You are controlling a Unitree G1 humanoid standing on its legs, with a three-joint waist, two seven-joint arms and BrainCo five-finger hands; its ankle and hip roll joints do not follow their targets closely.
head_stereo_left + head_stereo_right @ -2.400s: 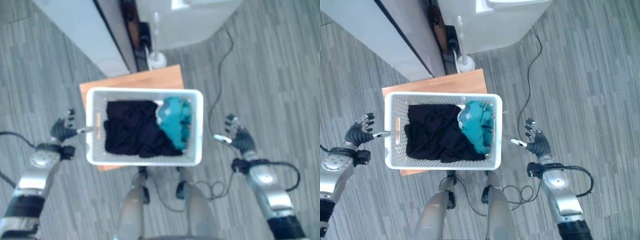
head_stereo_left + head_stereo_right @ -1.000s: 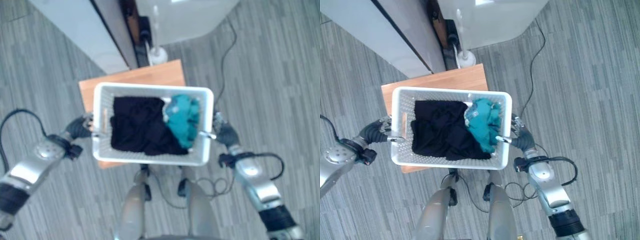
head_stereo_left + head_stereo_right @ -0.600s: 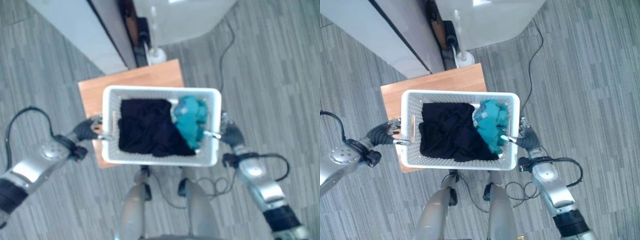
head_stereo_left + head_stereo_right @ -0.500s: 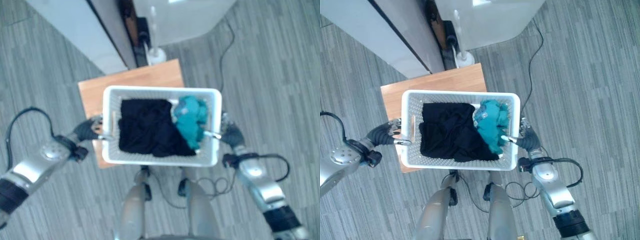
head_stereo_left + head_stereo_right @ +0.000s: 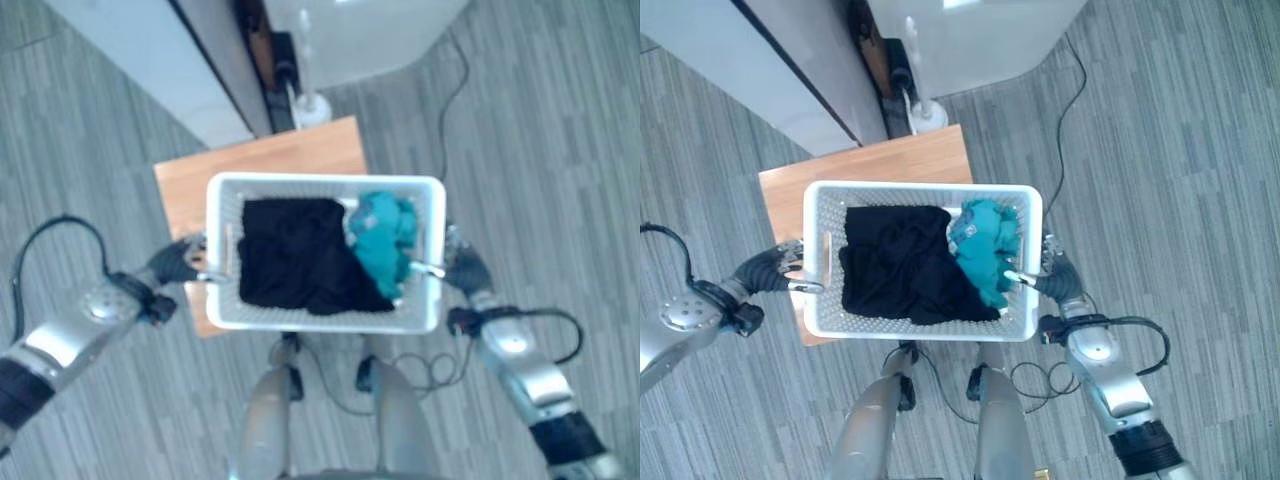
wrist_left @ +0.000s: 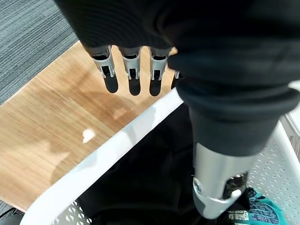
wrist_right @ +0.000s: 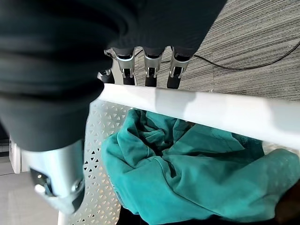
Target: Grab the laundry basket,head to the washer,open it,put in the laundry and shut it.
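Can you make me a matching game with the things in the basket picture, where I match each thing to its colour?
Things:
1. basket
2. big cloth
3. small cloth
4. table

Colours:
A. teal
B. light brown wood
C. white
D. black

Pairs: 1-C, 2-D, 3-A, 4-B
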